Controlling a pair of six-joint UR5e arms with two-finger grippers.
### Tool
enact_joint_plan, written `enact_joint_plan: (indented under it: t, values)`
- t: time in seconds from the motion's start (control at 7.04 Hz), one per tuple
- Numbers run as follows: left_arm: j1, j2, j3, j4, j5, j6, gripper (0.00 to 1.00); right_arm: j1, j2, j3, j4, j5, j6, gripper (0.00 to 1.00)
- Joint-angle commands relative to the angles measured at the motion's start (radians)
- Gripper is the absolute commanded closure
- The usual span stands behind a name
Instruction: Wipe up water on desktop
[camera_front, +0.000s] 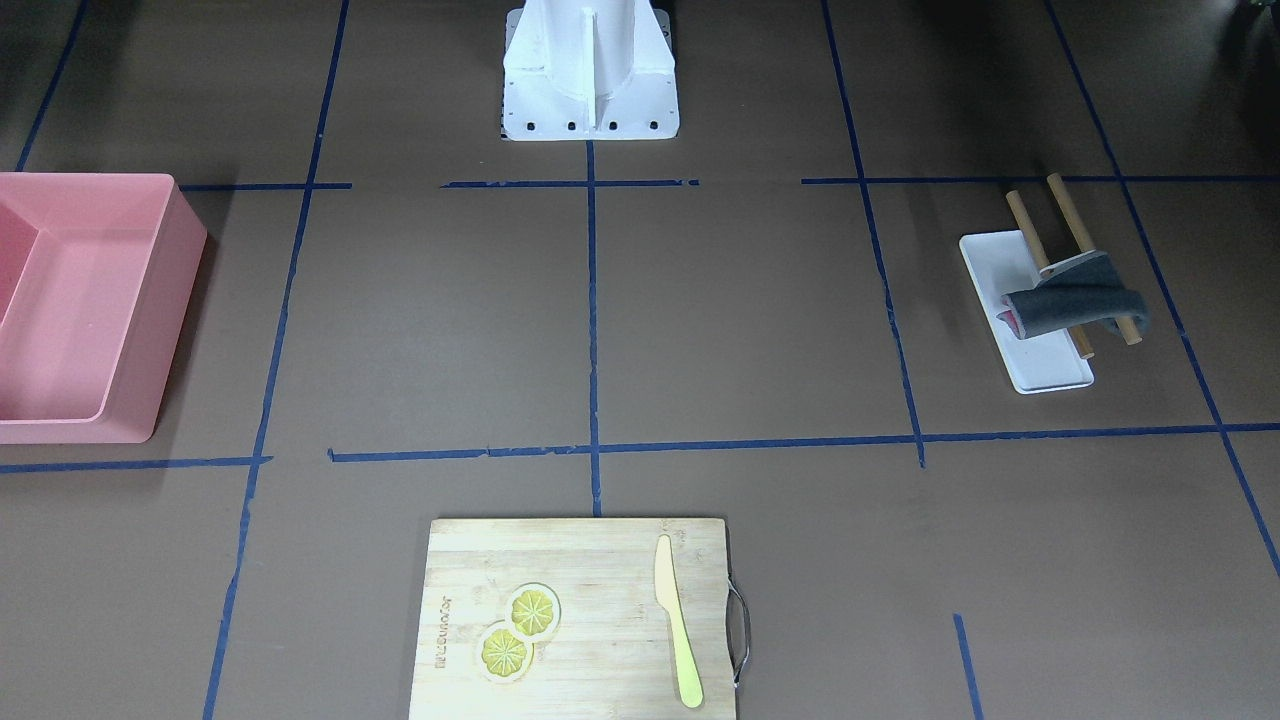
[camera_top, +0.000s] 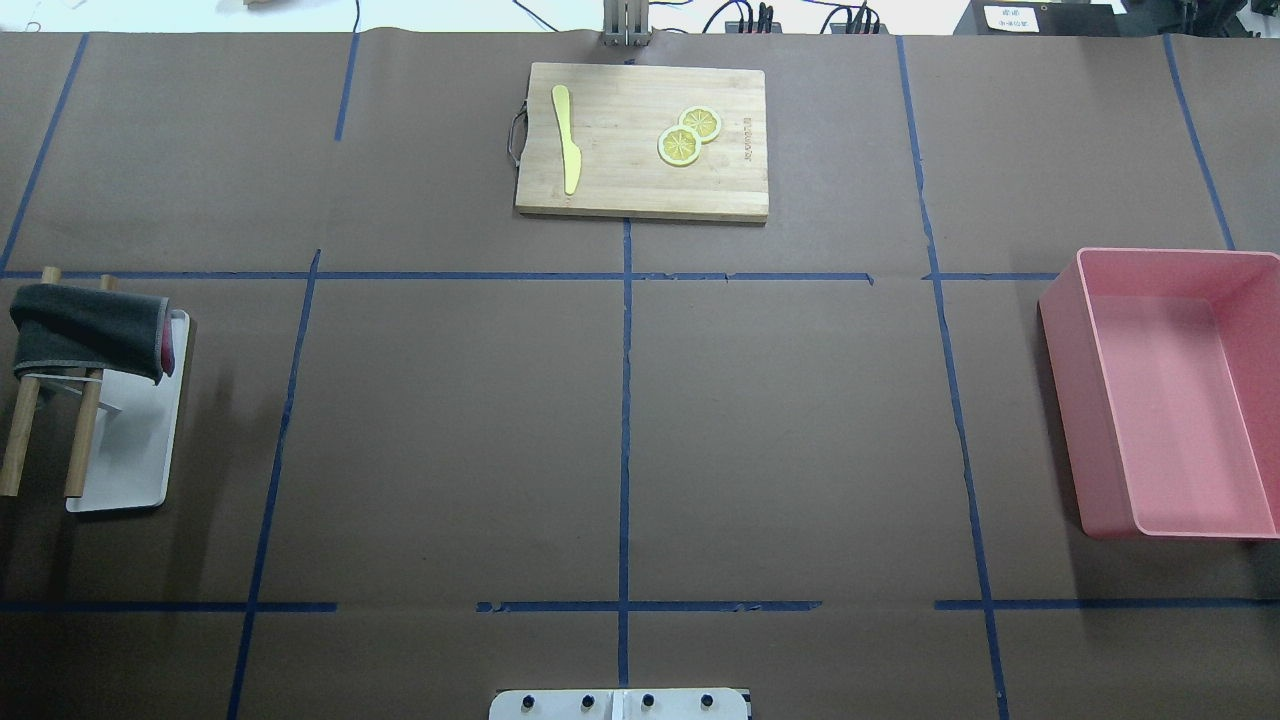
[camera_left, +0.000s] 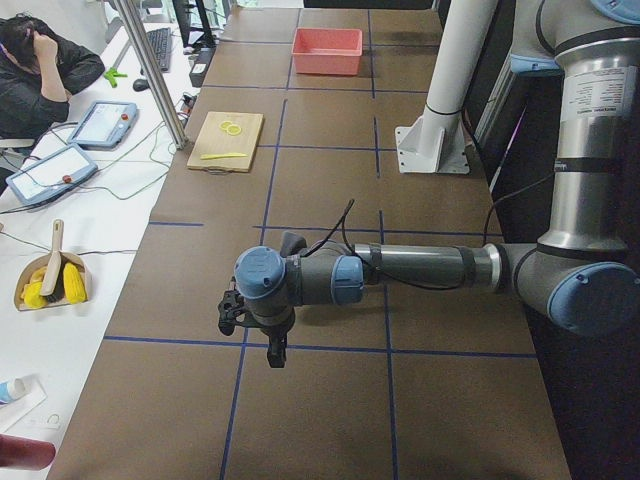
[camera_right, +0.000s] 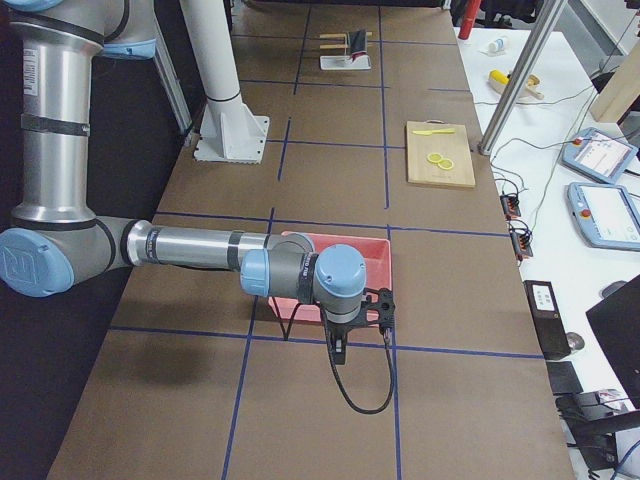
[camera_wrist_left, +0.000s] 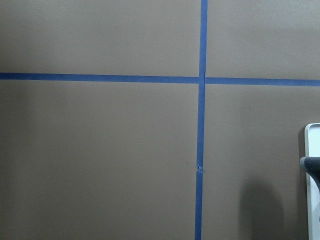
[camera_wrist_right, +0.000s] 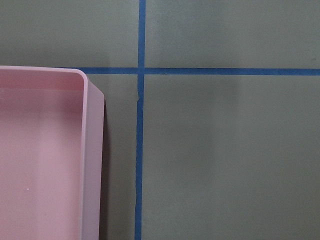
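the left gripper (camera_left: 272, 345) points down over the desktop (camera_top: 450, 430). its jaws stand wide open. beneath it two blue tape lines (camera_wrist_left: 202, 80) cross on the brown surface. off to one side of it sit a white tray (camera_top: 135, 440) and what looks like a dark grey cloth (camera_top: 90, 330) draped over two wooden rails (camera_top: 22, 430). the right gripper (camera_right: 338, 345) also points down at the desktop, and its jaws are wide open too. a corner of the pink bin (camera_wrist_right: 45, 150) lies below it, to one side. a cutting board (camera_top: 640, 140) lies well apart from both.
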Motion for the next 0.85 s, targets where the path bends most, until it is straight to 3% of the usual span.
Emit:
enact_joint_plan:
  t: [0.0,0.71]
  values:
    - [0.0,0.0,0.001,0.0,0.0,0.001,0.0,-0.001,0.0,0.0,0.002,0.0,0.0,0.0]
    - [0.002,-0.002,-0.004,-0.002,-0.009,-0.002,0.0,-0.001,0.0,0.001,0.002,0.003,0.002,0.0]
